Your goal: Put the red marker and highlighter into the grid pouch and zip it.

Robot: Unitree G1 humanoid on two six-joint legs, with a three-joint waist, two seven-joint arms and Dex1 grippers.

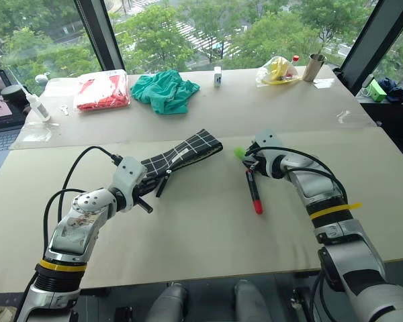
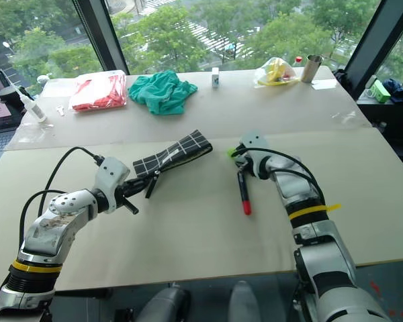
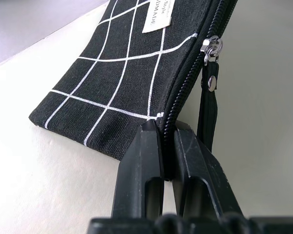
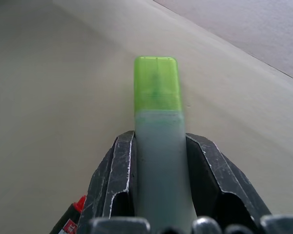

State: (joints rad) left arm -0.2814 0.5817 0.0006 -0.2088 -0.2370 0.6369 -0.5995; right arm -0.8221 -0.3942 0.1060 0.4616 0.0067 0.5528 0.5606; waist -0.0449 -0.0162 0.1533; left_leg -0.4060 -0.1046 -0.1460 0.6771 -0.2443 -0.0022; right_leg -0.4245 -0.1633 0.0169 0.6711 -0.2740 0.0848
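Clamped in the right gripper [image 4: 158, 195], highlighter [image 4: 157, 122] over tabletop [image 1: 188, 228], ready for pouching; left gripper [image 3: 168, 141] pinching grid pouch [image 3: 132, 73] steady.

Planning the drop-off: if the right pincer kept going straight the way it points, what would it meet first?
Probably the grid pouch; the right pincer, shut on the highlighter, points toward its far end, bare table between. Depth unclear.

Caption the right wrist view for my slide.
Right gripper shut on the highlighter, green cap forward, above the table.
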